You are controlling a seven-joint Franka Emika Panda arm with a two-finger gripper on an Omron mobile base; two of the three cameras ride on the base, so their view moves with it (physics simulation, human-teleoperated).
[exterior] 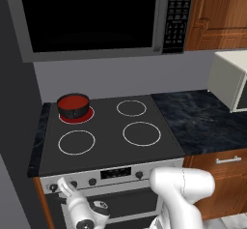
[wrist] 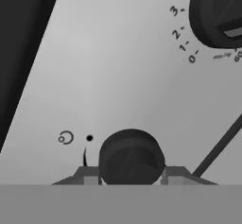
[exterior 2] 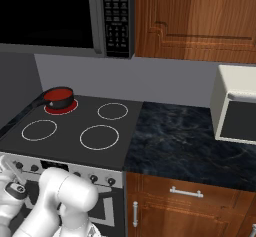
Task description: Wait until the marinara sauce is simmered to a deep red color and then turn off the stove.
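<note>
Pincer fingers sit either side of a small dark round knob on the black glass stove's silver front panel, grip uncertain; deep red marinara sauce simmers back-left, so turning off seems underway

Even, flat rendered light, soft shadows, coarse low-resolution edges, no glare

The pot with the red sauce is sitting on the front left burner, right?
Not quite. The pot with the red sauce sits on the back left burner of the stove, as the left base view shows.
</note>
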